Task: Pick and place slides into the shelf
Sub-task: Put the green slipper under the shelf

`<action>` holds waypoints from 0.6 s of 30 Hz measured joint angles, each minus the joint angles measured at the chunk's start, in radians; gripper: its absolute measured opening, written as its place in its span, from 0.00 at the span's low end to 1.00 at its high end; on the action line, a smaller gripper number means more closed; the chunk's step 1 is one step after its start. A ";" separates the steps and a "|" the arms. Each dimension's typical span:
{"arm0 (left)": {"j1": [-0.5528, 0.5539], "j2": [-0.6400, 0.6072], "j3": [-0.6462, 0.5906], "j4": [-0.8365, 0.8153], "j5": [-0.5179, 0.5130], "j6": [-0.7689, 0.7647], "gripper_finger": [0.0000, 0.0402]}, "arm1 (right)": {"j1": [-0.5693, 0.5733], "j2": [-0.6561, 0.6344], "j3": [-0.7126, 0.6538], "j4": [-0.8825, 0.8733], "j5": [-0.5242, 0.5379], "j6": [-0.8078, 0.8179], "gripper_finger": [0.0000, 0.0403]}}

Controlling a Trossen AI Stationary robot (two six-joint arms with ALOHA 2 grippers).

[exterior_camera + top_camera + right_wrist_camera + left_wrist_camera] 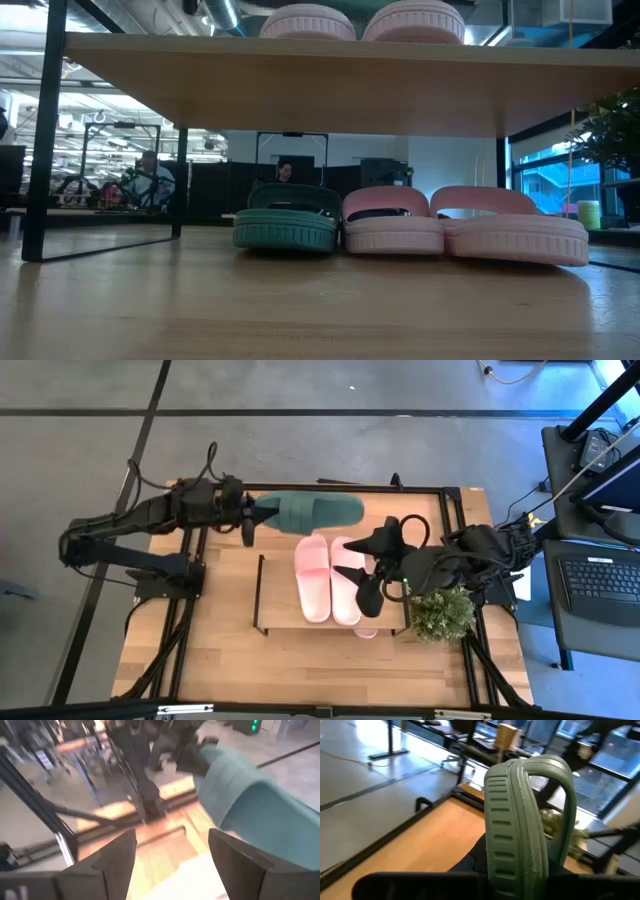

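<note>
Pale wood planks form the table (pixel 220 660), framed by black metal rails, with a small bushy green plant (pixel 442 614) near its right edge. On the shelf (pixel 280 605), a light board on thin black wire legs, lie two smooth pink slides (pixel 328 578); beneath it sit two more pink ones (pixel 465 227) and a ribbed green one (pixel 288 222). The left gripper (pixel 252 515) clamps another green slide (pixel 318 512) in the air behind the shelf. The right gripper (pixel 362 572) hovers over the pink pair, jaws apart and empty.

Pink slide (pixel 366 630) mostly hidden beneath the shelf (pixel 280 592) top board.
</note>
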 joint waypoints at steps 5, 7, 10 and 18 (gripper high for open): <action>0.183 0.057 0.033 -0.119 0.132 -0.001 0.08 | -0.001 -0.001 0.000 -0.184 0.006 0.047 0.62; 0.264 0.096 0.091 -0.236 0.166 0.012 0.08 | -0.003 -0.001 0.000 -0.270 0.023 0.084 0.62; 0.369 0.176 0.200 -0.415 0.191 0.048 0.08 | -0.003 -0.006 -0.002 -0.396 0.077 0.125 0.62; 0.541 0.419 0.511 -0.764 0.360 0.141 0.08 | 0.000 -0.061 -0.002 -0.480 0.096 0.094 0.62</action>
